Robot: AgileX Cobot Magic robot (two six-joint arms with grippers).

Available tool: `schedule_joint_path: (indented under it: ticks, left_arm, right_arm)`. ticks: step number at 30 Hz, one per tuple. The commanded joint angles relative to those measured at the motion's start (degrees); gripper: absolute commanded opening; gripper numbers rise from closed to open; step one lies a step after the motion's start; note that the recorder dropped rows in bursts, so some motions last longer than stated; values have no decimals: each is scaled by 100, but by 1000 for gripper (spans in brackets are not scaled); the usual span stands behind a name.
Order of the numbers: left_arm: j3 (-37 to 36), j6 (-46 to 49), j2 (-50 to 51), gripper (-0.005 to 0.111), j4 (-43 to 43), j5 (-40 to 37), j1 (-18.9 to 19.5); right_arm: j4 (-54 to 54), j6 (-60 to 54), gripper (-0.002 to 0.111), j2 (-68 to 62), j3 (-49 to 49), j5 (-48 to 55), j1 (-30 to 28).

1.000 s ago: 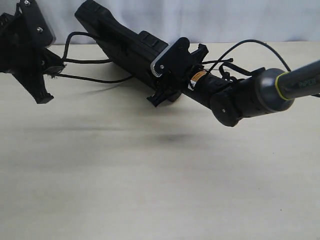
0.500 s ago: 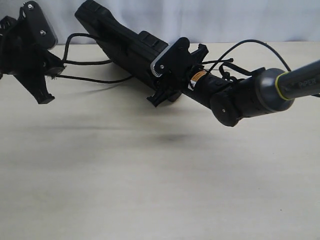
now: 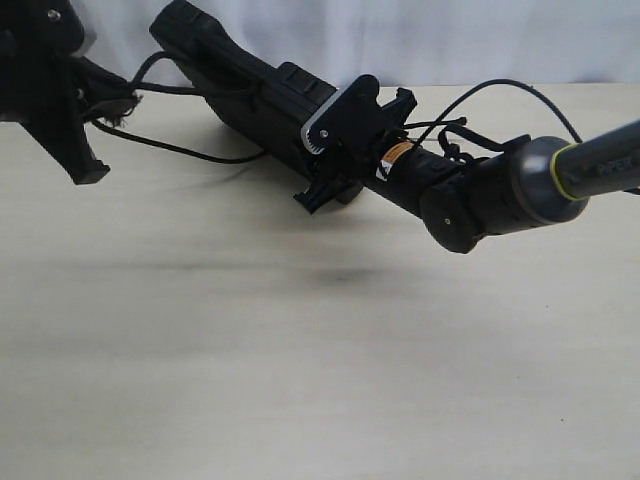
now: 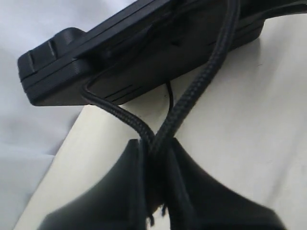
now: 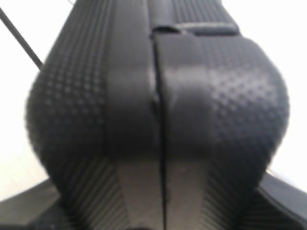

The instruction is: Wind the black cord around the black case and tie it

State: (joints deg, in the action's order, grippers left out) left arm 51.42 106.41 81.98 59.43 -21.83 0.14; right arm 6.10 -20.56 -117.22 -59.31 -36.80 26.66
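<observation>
1. Left fingers (image 4: 120,191) are clenched on the black cord (image 4: 201,81). Two strands run out of the pinch toward the black case (image 4: 144,52).
2. Right fingers (image 5: 283,201) are grasping the case at one end. They show only at the frame corners in the right wrist view, so the clamp is read mainly from the exterior view.
3. Case position: off the surface (image 3: 300,350), tilted, far end raised toward the white backdrop (image 3: 450,40), near end in the right gripper (image 3: 350,150).
4. Likely reason for the lift: it leaves a gap under the case so the cord can pass round it without dragging on the surface.
5. Cord routing in the exterior view: one strand goes from the left gripper (image 3: 60,110) to the upper edge of the case, and the other sags below it toward the underside. It looks like a wrap in progress, and no tie is visible.
6. The left gripper sits off to the side of the case, probably to keep both strands clear of the right arm.
7. Unclear:
   - The cord's path behind the case is hidden.
   - The left gripper is cut off by the frame edge.
   - A frayed bit shows at the pinch, but the cord ends cannot be made out.
   - Thin black lines near the right arm could be cord or robot cable.
   - The right wrist view is blurred and filled by the case.
</observation>
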Motion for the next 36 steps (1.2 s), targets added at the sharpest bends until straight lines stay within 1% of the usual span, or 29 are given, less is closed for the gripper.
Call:
schedule_joint_path:
  ticks: [1, 4, 6, 10, 14, 17, 22, 24, 26, 28, 30, 31, 32, 33, 36]
  left_arm:
    - [3, 213, 360, 0, 222, -56, -17]
    - [3, 213, 543, 0, 61, -277, -17]
    - [3, 114, 634, 0, -251, -447, -17]
    - [3, -433, 954, 0, -1093, -724, -17]
    - [3, -474, 1296, 0, -1190, -761, -20]
    - [3, -474, 1504, 0, -1204, -537, -146]
    - [3, -474, 1639, 0, -1180, 815, -889]
    - [46, -422, 1639, 0, -1218, 979, -1054]
    - [207, -422, 1639, 0, -1218, 1163, -1140]
    - [384, -422, 1639, 0, -1181, 1195, -1140]
    - [475, -450, 1639, 0, -1181, 1477, -1140]
    - [475, -450, 1639, 0, -1181, 1778, -1140]
    - [475, -450, 1639, 0, -1181, 1921, -1117]
    - [475, -450, 1639, 0, -1181, 2020, -1022]
    - [475, -487, 1639, 0, -1074, 2002, -818]
  right_arm:
    - [-138, 87, 4, -23, 77, 402, -56]
    - [-138, 87, 4, -23, 77, 402, -56]
    - [-138, 87, 4, -23, 77, 402, -56]
    - [-138, 87, 4, -23, 77, 402, -56]
    - [-138, 87, 4, -23, 77, 402, -56]
    - [-138, 87, 4, -23, 77, 402, -56]
    - [-138, 87, 4, -23, 77, 402, -56]
    - [-138, 87, 4, -23, 77, 402, -56]
    - [-138, 87, 4, -23, 77, 412, -56]
    - [-138, 87, 4, -23, 77, 434, -56]
    - [-138, 87, 4, -23, 77, 434, -56]
    - [-138, 87, 4, -23, 77, 448, -56]
    - [-138, 87, 4, -23, 77, 460, -56]
    - [-138, 87, 4, -23, 77, 460, -56]
    - [-138, 37, 4, -23, 77, 460, -56]
